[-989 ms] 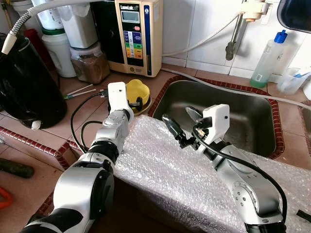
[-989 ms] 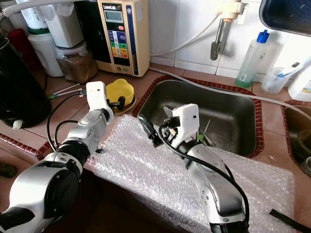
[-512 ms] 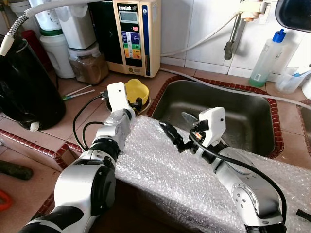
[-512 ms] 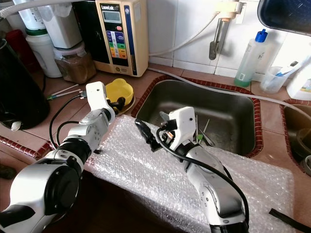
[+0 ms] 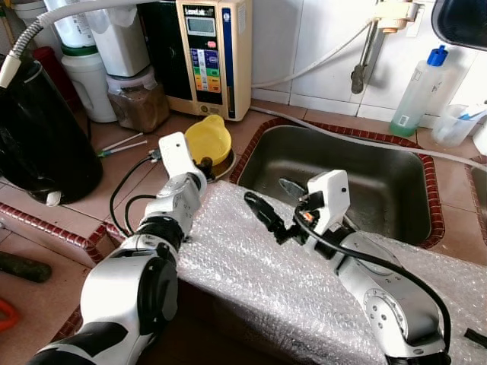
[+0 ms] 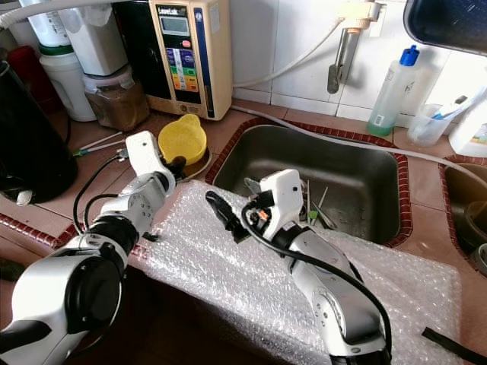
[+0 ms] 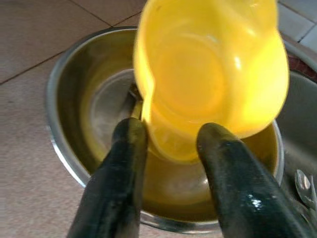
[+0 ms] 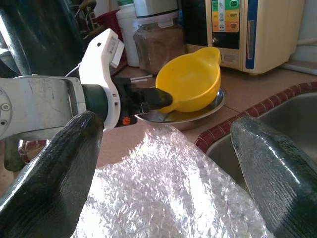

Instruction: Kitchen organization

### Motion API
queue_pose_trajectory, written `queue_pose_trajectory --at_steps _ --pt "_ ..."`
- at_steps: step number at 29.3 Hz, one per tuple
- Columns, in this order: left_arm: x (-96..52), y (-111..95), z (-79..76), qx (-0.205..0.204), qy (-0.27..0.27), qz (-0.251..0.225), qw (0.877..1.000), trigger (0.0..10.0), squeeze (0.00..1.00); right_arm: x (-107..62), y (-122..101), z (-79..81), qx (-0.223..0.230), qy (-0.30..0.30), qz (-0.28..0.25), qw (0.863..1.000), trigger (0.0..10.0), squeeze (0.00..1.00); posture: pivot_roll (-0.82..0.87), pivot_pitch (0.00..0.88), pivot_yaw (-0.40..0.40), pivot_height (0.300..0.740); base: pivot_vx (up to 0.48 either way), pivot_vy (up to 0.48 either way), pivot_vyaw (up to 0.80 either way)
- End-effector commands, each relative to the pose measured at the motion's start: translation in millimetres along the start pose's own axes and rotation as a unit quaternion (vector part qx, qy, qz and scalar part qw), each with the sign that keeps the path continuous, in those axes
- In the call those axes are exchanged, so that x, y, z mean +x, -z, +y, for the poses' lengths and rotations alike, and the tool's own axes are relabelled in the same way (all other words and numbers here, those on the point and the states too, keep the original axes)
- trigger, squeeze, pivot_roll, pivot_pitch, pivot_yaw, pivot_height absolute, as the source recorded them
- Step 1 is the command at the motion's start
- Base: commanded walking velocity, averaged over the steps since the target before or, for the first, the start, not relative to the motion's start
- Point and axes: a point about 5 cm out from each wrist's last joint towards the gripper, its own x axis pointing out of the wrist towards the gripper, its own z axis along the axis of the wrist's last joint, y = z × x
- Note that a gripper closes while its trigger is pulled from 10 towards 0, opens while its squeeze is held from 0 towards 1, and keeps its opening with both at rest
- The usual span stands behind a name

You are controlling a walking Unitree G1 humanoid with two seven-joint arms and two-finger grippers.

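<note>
The steel sink [image 5: 358,179], sunk into the tiled counter [image 5: 114,171] and edged with a red tile border, serves as the landmark here. A sheet of bubble wrap [image 5: 259,266] lies draped over the counter edge in front of the sink, nearer the robot, and both silver arms reach across it. To the left of the sink, against the back wall, stands a cream water ioniser [image 5: 214,53] with a coloured button panel, and further left sit a jar of brown grains [image 5: 138,103], white containers [image 5: 91,84] and a large black pot [image 5: 38,129]. Behind the sink on its right stands a clear bottle with a blue cap [image 5: 417,91].

Just beside the sink's left rim sits a shallow steel bowl [image 7: 79,119], and inside it rests a yellow plastic bowl [image 5: 208,141], tilted up on its edge. The left gripper [image 7: 166,144] is at this yellow bowl, its two black fingers [image 7: 119,163] standing apart at the near rim with a clear gap between them.

The right gripper [image 5: 275,204] hovers over the bubble wrap at the sink's front left corner, its fingers [image 8: 54,163] spread wide with nothing between them, pointing toward the yellow bowl. A few utensils [image 6: 316,209] lie in the sink basin.
</note>
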Motion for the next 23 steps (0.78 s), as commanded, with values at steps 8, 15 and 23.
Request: queue_pose_trajectory --at_steps 8,15,23 --pt "0.2 -1.4 10.5 -0.014 -0.024 0.001 1.000 0.0 0.00 1.3 -1.9 -0.5 -0.005 -0.003 0.002 1.000 10.0 0.07 -0.10 0.000 0.066 0.740 0.000 0.000 0.00" --pt "0.1 -2.9 12.4 -0.007 -0.025 -0.011 1.000 0.0 0.00 1.8 -0.5 -0.9 -0.004 -0.001 0.004 1.000 10.0 0.07 -0.10 0.000 0.065 0.740 0.000 0.000 0.00" --pt "-0.3 -3.7 15.5 -0.005 -0.030 -0.028 0.999 0.0 0.00 1.9 0.4 -1.7 -0.003 0.002 0.006 1.000 10.0 0.07 -0.10 0.000 0.062 0.740 0.000 0.000 0.00"
